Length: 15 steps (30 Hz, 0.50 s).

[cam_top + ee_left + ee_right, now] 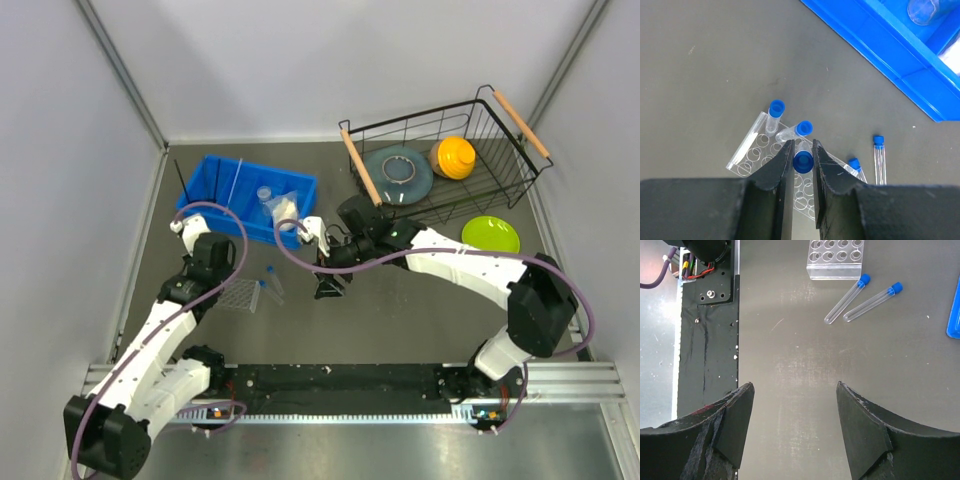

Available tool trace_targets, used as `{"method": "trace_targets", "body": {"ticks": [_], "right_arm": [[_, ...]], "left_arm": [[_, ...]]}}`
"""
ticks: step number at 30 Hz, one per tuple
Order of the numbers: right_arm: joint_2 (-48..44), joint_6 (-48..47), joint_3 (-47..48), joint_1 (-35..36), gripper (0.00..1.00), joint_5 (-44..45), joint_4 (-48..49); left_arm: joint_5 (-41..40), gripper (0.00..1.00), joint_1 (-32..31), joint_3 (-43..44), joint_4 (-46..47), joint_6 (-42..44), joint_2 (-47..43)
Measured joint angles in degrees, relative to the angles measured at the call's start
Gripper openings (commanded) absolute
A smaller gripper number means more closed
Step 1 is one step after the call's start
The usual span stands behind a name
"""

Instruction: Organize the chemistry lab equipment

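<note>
While poised over the clear plastic tube rack, pinches one blue-capped test tube upright in the left gripper, jaws narrowed onto its cap (with two more tubes in holes at the rack's edge). Holds the right gripper wide open and empty near the rack, two loose tubes lying flat just beside that rack.

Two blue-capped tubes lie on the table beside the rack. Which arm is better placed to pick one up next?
Right. The right pincer is open and empty, with both lying tubes just ahead of it. The left pincer is shut on another test tube over the rack.
</note>
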Motion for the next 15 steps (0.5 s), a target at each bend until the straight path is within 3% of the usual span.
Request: {"method": "trace_targets", "body": {"ticks": [15], "right_arm": [[-0.13,0.00,0.00,-0.31,0.68,0.04,0.02]], "left_arm": [[-0.68,0.13,0.04,-1.64,1.49,0.79,3.28]]}}
